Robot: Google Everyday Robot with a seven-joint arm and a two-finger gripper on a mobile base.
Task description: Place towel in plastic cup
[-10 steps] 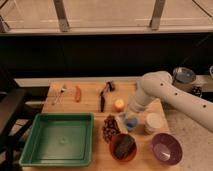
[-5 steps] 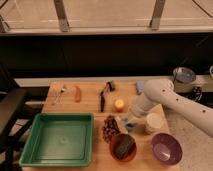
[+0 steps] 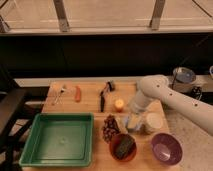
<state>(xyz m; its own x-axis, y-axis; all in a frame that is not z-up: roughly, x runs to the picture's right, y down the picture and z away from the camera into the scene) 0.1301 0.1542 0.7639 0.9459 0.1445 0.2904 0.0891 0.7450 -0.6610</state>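
The arm reaches in from the right and bends down over the wooden surface [image 3: 90, 102], placing the end effector [image 3: 133, 121] just left of the white cup [image 3: 153, 122]. Compared with a second ago, the arm has dropped lower and the end effector has opened wider, its fingers still well above the table. A pale patch at the fingers appears to be the towel [image 3: 131, 120]; whether the end effector grips it cannot be told. Nearby are the orange bowl [image 3: 123, 148] with a dark item, the purple bowl [image 3: 166, 148], a green tray [image 3: 57, 140] and a small orange fruit [image 3: 119, 104].
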